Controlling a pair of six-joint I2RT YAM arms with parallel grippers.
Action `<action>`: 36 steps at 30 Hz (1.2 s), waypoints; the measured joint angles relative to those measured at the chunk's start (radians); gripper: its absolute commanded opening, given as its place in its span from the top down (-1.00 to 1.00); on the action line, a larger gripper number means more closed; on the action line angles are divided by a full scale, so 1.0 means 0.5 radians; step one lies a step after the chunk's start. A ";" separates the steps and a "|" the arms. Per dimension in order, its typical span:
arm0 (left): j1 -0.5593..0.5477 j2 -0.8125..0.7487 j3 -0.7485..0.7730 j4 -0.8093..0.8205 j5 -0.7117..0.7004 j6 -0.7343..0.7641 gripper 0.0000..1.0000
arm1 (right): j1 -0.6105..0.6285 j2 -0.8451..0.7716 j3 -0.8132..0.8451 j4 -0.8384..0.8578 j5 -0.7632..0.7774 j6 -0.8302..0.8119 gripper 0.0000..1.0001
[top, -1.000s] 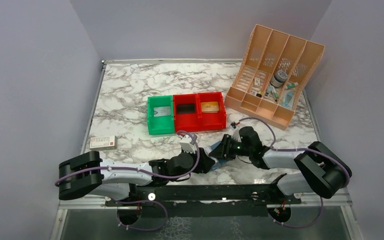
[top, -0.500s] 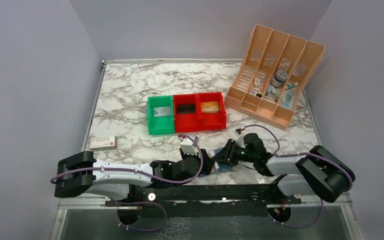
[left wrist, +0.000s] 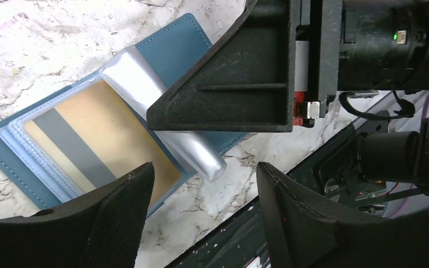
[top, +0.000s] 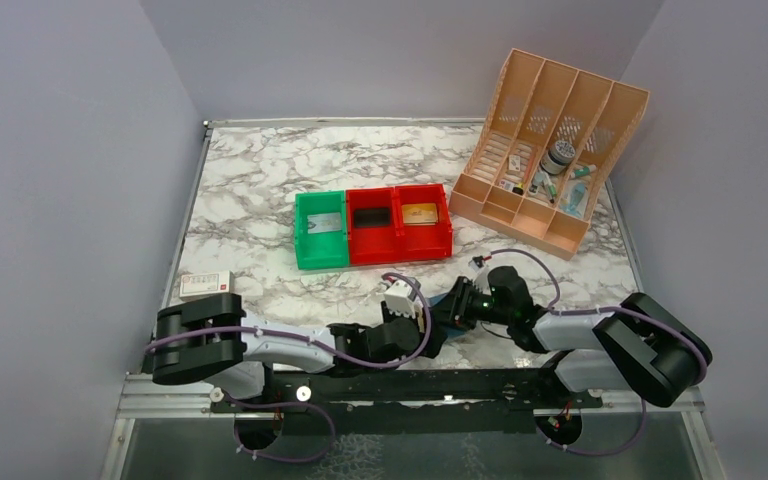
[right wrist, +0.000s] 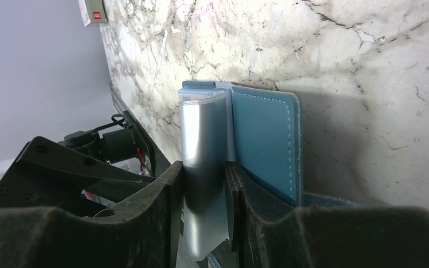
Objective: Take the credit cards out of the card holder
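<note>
Right pincer (right wrist: 204, 173) is clamped narrow on a silvery-grey sleeve (right wrist: 201, 128) and holds that leaf up off the card holder (right wrist: 265, 139). The holder lies open on the table (right wrist: 368, 67) at the near edge, between the two arms. Whether a pale card sits inside that sleeve, I cannot tell.

Left pincer (left wrist: 204, 167) hangs wide over the open panel, gripping nothing. Right beneath it is a tan-gold card (left wrist: 106, 134) with a grey stripe, tucked in a clear pocket.

This looks like the draw-out step. The right side wants to keep its leaf steady and out of the way, which also anchors the light wallet. The left should come down on the card's exposed short edge and slide it along the slot rather than tug upward.

The card looks stiff, thin and slick, and the glossy pocket film will likely cling to it. The holder itself is soft blue stitched material and would drag easily.

Farther out, a green bin (top: 320, 257) and the red bins (top: 400, 250) stand in a row, hard moulded plastic. There is a pale card (top: 326, 222) in the green one and a gold card (top: 420, 213) in the rightmost red one. A flat white-and-red box (top: 206, 284) lies off to the left. A peach slotted organiser (top: 550, 150) leans at the far right.
</note>
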 measured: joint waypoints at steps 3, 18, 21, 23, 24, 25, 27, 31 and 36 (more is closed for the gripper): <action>0.000 0.059 0.014 0.035 0.005 -0.005 -0.38 | 0.000 -0.019 0.000 -0.011 0.007 0.000 0.32; 0.121 0.229 -0.018 0.599 0.255 0.169 -0.24 | 0.000 -0.296 0.077 -0.352 0.063 -0.124 -0.17; 0.123 0.261 -0.018 0.668 0.280 0.194 -0.23 | 0.000 -0.385 0.152 -0.523 0.124 -0.188 -0.26; 0.124 0.297 -0.018 0.684 0.285 0.204 -0.23 | 0.000 -0.462 0.211 -0.649 0.189 -0.236 -0.28; 0.125 0.316 -0.017 0.699 0.288 0.213 -0.23 | 0.000 -0.504 0.249 -0.719 0.227 -0.269 -0.27; 0.125 0.336 -0.016 0.710 0.289 0.223 -0.22 | 0.000 -0.536 0.283 -0.777 0.264 -0.301 -0.26; 0.125 0.377 -0.009 0.711 0.294 0.243 -0.21 | 0.000 -0.571 0.353 -0.897 0.334 -0.364 -0.15; 0.130 0.459 0.045 0.713 0.317 0.280 -0.17 | 0.000 -0.586 0.520 -1.160 0.488 -0.519 0.10; 0.134 0.518 0.092 0.727 0.342 0.303 -0.06 | -0.001 -0.587 0.614 -1.299 0.520 -0.679 0.44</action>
